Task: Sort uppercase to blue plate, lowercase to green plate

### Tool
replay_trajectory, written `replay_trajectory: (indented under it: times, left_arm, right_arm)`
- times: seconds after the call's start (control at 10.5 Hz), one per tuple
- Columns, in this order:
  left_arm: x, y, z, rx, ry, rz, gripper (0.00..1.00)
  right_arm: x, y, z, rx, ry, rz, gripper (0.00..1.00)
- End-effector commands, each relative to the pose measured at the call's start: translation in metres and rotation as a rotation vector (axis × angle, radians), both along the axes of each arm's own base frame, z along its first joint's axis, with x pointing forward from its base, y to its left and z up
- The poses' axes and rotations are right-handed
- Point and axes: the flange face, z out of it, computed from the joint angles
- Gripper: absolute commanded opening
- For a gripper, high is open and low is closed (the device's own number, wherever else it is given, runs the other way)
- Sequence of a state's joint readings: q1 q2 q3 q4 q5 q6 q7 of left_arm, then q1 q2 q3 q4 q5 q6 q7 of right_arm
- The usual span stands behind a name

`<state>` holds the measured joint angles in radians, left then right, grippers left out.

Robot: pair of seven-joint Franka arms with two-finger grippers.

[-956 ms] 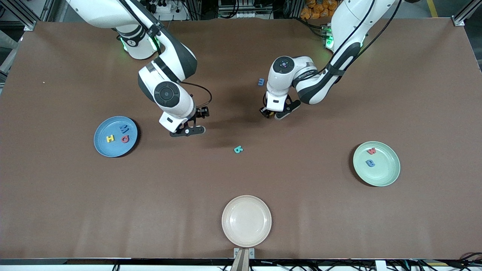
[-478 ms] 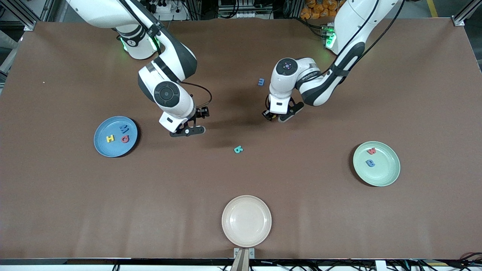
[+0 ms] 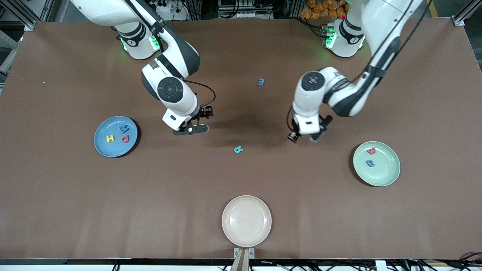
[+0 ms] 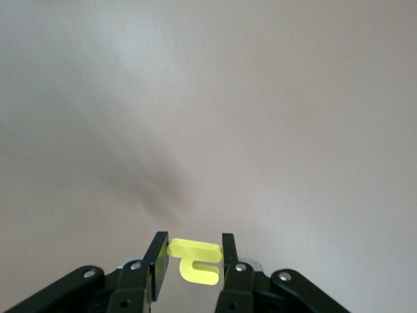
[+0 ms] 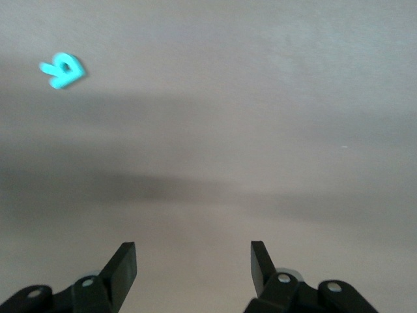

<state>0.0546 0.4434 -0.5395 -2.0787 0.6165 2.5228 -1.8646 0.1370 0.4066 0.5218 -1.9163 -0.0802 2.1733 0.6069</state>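
My left gripper (image 4: 192,257) hangs over bare table between the middle of the table and the green plate (image 3: 391,175), its fingers pinched on the yellow hooked letter (image 4: 193,261), which sits flat between the pads in the left wrist view. In the front view I see that gripper (image 3: 305,137) up in the air, apart from the plate's rim toward the right arm's end. My right gripper (image 5: 193,261) hovers over bare table with its fingers spread and nothing between them; in the front view it (image 3: 190,129) sits over the stretch between the blue plate (image 3: 101,148) and the teal B (image 3: 238,149). The teal B lies on the table, nearer to the front camera than both grippers, and it shows in the right wrist view (image 5: 62,70) well apart from the fingertips. The small blue m (image 3: 261,81) lies alone on the table, farther from the front camera than the B and roughly between the two arms. The blue plate, toward the right arm's end, holds the yellow H (image 3: 110,138), the red round letter (image 3: 125,139) just beside it, and the blue M (image 3: 124,129) farther from the camera than those two. The green plate, toward the left arm's end, holds the red w (image 3: 371,151) and the blue rounded letter (image 3: 370,163), nearer the camera than the w. A cream plate (image 3: 246,221) sits at the table edge nearest the front camera.
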Motion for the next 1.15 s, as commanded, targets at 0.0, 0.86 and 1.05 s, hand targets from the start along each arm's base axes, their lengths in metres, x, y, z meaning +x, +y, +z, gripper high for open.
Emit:
replay_trajectory:
  times: [0.0, 0.86, 1.05]
  left_arm:
    - [0.046, 0.076, 0.009, 0.022, 0.015, 0.056, 0.0]
    - [0.085, 0.229, 0.004, 0.059, 0.042, 0.026, 0.99]
    - [0.085, 0.233, 0.003, 0.061, 0.045, 0.022, 1.0]
  right_arm:
    - [0.004, 0.043, -0.009, 0.058, -0.017, -0.062, 0.8]
    - [0.063, 0.114, -0.091, -0.062, -0.089, -0.471, 0.73]
    - [0.078, 0.126, -0.104, -0.045, -0.124, -0.48, 0.73]
